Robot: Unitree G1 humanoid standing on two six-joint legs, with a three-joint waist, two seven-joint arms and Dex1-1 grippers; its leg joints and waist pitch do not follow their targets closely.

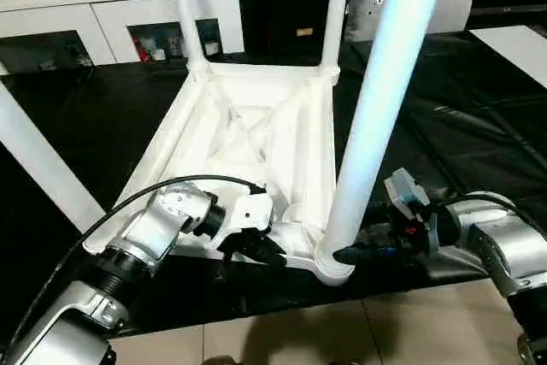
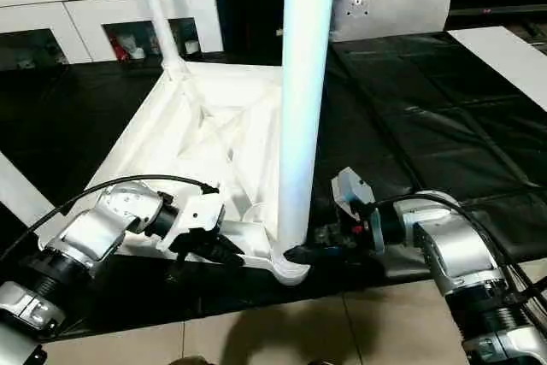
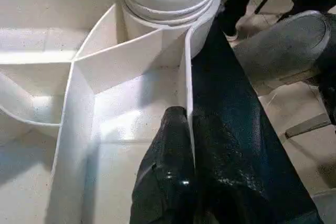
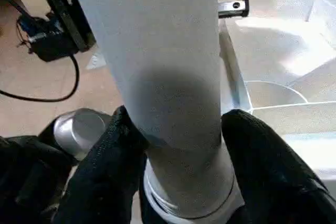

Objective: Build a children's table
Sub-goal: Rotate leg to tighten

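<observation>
- Black mat (image 1: 479,126) covers a raised work table, and the white children's table (image 1: 248,138) lies upside down on it, with its crossed ribs facing up.
- Behind the mat stands a white cabinet (image 1: 85,14) with glass doors, and a grey cushion (image 2: 393,2) leans nearby.
- Pale floor tiles (image 2: 359,331) show at the near edge of the mat.
- On the right gripper (image 4: 176,145), the two black fingers (image 4: 262,166) sit on both sides of the near leg (image 1: 376,126), right at its bottom, and they touch it.
- That leg stands straight up in the near corner socket (image 1: 335,264) of the table top.
- On the left gripper (image 3: 186,145), the fingers are pressed close together, pinching the thin near rim (image 3: 187,77) of the table top, one finger inside the rim and one outside.
- The left gripper is just beside that same near corner, so both grippers are close to each other.
- Two more legs (image 1: 184,6) stand up at the far corners of the table top.
- Another leg (image 1: 43,164) rises at the left side.
</observation>
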